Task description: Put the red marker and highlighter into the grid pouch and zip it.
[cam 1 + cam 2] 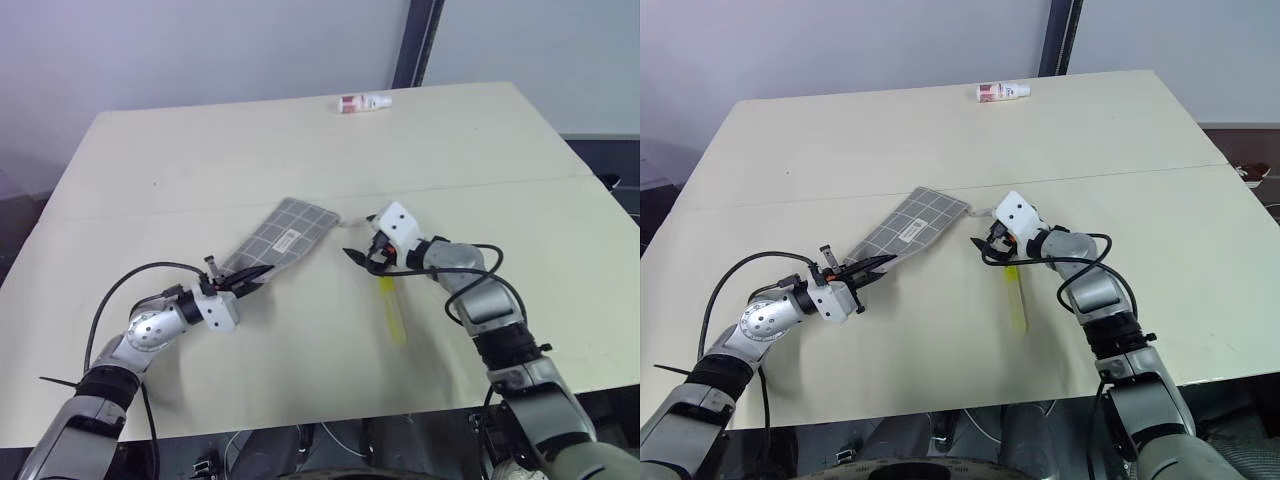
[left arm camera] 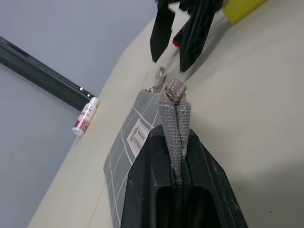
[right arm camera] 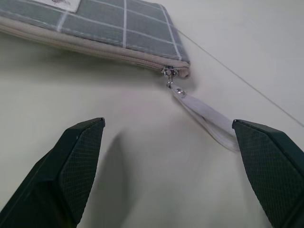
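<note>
Two grippers in the head view: left gripper (image 1: 250, 278) jaws pinching the grid pouch's (image 1: 285, 233) near corner on the worktop (image 1: 480, 150), highlighter (image 1: 391, 310) loose beside it; wrist view, right gripper (image 3: 168, 156) jaws gaping short of the zip tab (image 3: 205, 118), so closing now probably misses it.

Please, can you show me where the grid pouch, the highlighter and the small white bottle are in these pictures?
grid pouch (image 1: 288, 234): left eye view, on the grey checked fabric near its white label.
highlighter (image 1: 392, 312): left eye view, on the middle of its yellow body.
small white bottle (image 1: 363, 102): left eye view, on its body beside the red label.
</note>
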Tool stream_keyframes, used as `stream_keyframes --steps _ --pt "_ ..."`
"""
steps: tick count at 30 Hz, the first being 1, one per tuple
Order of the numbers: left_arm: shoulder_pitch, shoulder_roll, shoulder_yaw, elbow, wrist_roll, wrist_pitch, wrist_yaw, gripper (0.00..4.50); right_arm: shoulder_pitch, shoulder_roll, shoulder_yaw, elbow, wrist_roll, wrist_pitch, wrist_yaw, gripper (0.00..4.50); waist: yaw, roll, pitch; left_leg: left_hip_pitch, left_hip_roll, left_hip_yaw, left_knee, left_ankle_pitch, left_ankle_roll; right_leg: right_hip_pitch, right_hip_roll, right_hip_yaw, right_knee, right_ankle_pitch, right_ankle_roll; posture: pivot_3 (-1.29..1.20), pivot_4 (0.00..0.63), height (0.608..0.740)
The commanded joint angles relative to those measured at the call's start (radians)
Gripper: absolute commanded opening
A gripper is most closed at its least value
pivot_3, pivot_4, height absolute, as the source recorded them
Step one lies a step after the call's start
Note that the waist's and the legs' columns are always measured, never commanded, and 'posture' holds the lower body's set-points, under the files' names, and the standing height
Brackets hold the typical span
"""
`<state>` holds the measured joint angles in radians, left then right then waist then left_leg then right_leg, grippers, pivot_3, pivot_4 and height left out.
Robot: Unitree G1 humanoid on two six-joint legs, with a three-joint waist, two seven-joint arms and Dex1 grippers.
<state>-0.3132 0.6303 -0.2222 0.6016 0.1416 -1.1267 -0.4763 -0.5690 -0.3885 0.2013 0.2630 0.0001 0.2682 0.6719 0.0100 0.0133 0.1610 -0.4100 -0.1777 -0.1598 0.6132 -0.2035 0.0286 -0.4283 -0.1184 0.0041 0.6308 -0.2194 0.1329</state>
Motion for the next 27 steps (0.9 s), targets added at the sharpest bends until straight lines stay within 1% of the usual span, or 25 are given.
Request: stream_keyframes --steps 1,4,12,15,17,20,22,23,27 --pt "0.013 0.017 0.017 -0.035 -0.002 -0.036 0.002 0.00 -0.049 0.032 0.002 0.049 -0.013 -0.055 -0.014 4.47 0.000 0.000 0.000 0.000 0.000 0.000 0.000 0.000 0.000 0.000 0.000 0.000 0.000 0.000 0.000 0.00 0.150 0.740" --pt "0.018 0.015 0.017 -0.037 0.000 -0.037 0.002 0.00 -0.074 0.054 -0.003 0.103 -0.015 -0.066 -0.018 4.47 -0.001 0.000 0.000 0.000 0.000 0.000 0.000 0.000 0.000 0.000 0.000 0.000 0.000 0.000 0.000 0.00 0.150 0.740" --pt "0.022 0.010 0.017 -0.032 0.019 -0.051 0.009 0.00 -0.112 0.058 -0.003 0.221 -0.036 -0.118 -0.016 4.47 -0.001 0.000 0.000 0.001 0.000 0.000 0.000 0.000 0.000 -0.001 0.000 0.000 0.000 0.000 0.000 0.00 0.150 0.740" --pt "0.021 0.011 0.019 -0.025 0.021 -0.055 0.011 0.00 -0.112 0.054 -0.006 0.231 -0.036 -0.118 -0.020 3.67 -0.001 0.000 0.000 0.001 0.000 0.000 0.000 0.000 0.000 -0.001 0.000 0.000 0.000 0.000 0.000 0.00 0.150 0.740" --pt "0.020 0.012 0.021 -0.020 0.021 -0.057 0.012 0.00 -0.108 0.039 0.005 0.236 -0.056 -0.133 -0.023 2.69 0.000 0.000 0.000 0.001 0.000 0.000 0.000 0.000 0.000 -0.001 0.000 0.000 0.000 0.000 0.000 0.00 0.150 0.740" --pt "0.021 0.014 0.023 -0.011 0.020 -0.058 0.013 0.00 -0.094 0.021 0.003 0.231 -0.071 -0.138 -0.023 1.08 0.000 0.000 0.000 0.001 0.000 0.000 0.000 0.000 0.000 -0.001 0.000 0.000 0.000 0.000 0.000 0.00 0.150 0.740" --pt "0.022 0.013 0.024 -0.008 0.018 -0.055 0.014 0.00 -0.081 0.001 0.001 0.219 -0.081 -0.144 -0.015 0.17 0.001 0.000 0.000 0.001 0.000 0.000 0.000 0.000 0.000 -0.001 0.000 0.000 0.000 0.000 0.000 0.00 0.150 0.740" --pt "0.022 0.013 0.026 -0.006 0.018 -0.055 0.016 0.00 -0.075 -0.006 -0.002 0.211 -0.081 -0.143 -0.011 0.07 0.001 0.000 0.000 0.001 0.000 0.000 0.000 0.000 0.000 -0.001 0.000 0.000 0.000 0.000 0.000 0.00 0.150 0.740" --pt "0.016 0.009 0.028 0.008 0.017 -0.054 0.021 0.00 -0.042 -0.038 -0.013 0.128 -0.066 -0.115 0.014 0.07 0.002 0.000 0.000 0.001 0.000 0.000 0.000 0.000 0.000 -0.001 0.000 0.000 0.000 0.000 0.000 0.00 0.150 0.740"
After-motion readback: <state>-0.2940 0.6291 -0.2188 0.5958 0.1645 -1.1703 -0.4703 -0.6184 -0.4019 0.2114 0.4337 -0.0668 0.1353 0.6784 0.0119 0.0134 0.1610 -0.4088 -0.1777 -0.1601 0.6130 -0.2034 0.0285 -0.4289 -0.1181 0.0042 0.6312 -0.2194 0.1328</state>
